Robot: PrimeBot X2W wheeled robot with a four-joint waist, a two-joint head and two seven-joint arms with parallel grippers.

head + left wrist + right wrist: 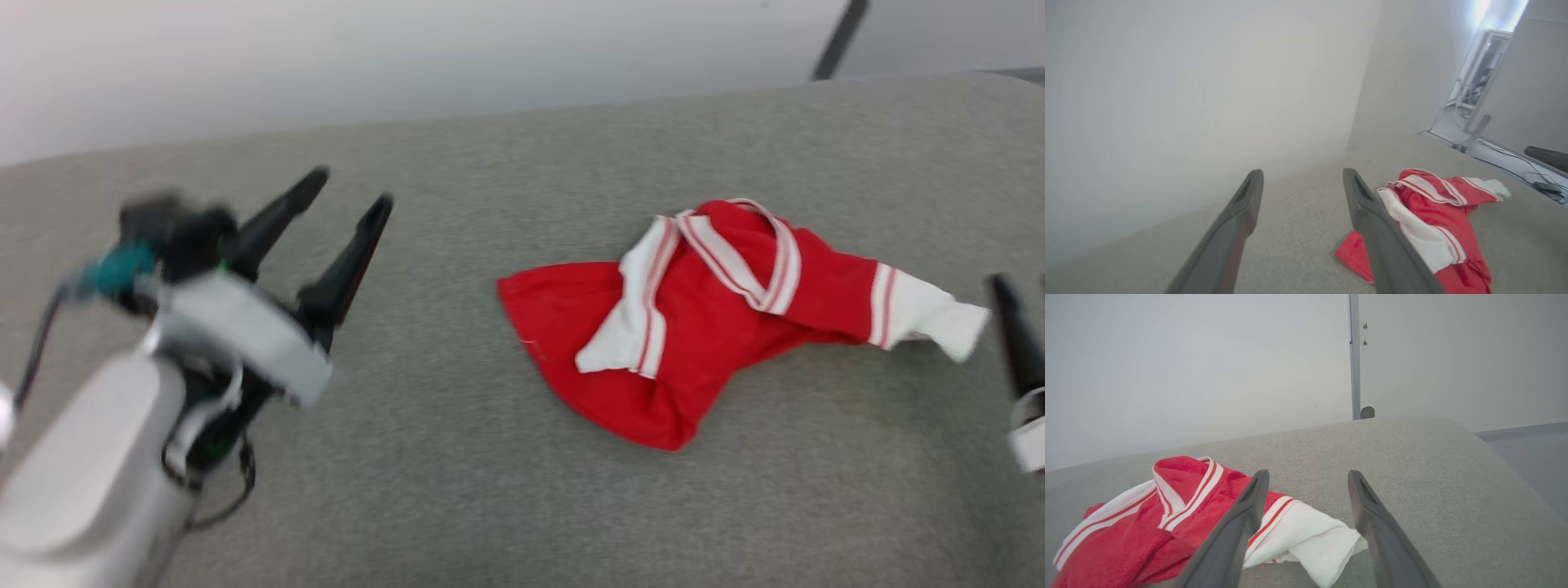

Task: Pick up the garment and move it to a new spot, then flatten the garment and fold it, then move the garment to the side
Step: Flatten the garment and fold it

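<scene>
Garment [702, 327] on grey upholstery [490, 490], white wall [326, 65] behind

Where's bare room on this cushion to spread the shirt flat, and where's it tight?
Widest bare cushion: between the left gripper and the shirt. Another strip runs nearer the robot than the shirt. Tight at right: the white sleeve lies beside the right gripper.

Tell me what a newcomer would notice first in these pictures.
The crumpled red garment with white striped sleeves stands out, lying right of centre on the grey fabric surface. The left gripper stands at the left, jaws open and holding nothing. The right gripper sits by the garment's white sleeve, jaws open too.
</scene>
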